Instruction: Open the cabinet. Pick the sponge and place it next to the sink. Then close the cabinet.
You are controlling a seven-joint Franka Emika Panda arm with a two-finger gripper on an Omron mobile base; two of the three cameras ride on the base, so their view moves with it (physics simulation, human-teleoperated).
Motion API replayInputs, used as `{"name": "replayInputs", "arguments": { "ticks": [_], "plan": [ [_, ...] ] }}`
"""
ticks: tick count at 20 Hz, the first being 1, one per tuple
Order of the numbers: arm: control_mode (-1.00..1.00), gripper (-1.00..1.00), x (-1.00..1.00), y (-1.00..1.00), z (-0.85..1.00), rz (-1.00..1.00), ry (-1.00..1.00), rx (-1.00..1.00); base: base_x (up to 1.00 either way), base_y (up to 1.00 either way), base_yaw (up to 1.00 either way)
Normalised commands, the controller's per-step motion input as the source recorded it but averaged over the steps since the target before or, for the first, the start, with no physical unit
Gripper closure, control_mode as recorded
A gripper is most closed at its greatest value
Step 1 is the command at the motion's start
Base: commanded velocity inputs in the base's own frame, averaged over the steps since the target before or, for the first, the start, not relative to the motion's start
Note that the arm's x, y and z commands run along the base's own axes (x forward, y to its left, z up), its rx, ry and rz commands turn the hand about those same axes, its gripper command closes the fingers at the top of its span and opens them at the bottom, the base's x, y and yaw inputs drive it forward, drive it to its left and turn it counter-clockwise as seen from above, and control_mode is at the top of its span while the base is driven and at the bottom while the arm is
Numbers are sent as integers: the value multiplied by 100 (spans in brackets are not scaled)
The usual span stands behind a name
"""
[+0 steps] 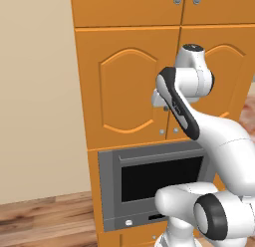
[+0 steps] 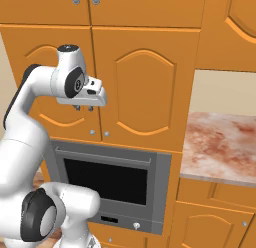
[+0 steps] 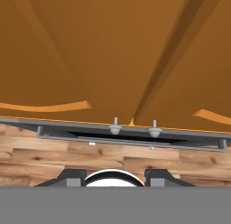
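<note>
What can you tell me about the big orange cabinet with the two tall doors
The cabinet looks like orange wood, with two tall doors side by side, each carrying an arched raised panel. Both doors are shut, meeting at a narrow centre seam. A small round silver knob sits near the bottom inner corner of each door. It stands directly above the grey oven. The tool hovers just in front, not visibly touching.

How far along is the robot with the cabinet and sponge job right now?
Nothing looks done: both cabinet doors are closed. In hand: the gripper hangs in front of the doors, above their knobs, holding nothing. Left: opening the doors, moving the sponge beside the sink, closing up.
</note>
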Motion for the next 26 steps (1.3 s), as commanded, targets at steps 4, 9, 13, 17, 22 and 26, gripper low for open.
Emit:
{"name": "replayInputs", "arguments": {
  "ticks": [4, 9, 13, 17, 22, 26],
  "plan": [
    [-100, -100, 0, -8, -2, 0, 0, 0, 0, 0, 0],
    [-100, -100, -1, -26, -9, 0, -1, 0, 0, 0, 0],
    [-100, -100, 0, -26, -10, 0, 0, 0, 0, 0, 0],
    [-100, -100, 0, -21, -11, 0, 0, 0, 0, 0, 0],
    [-100, -100, 0, -16, -23, 0, 0, 0, 0, 0, 0],
    [-100, -100, 0, -11, -33, -1, 0, 0, 0, 0, 0]
  ]
}}
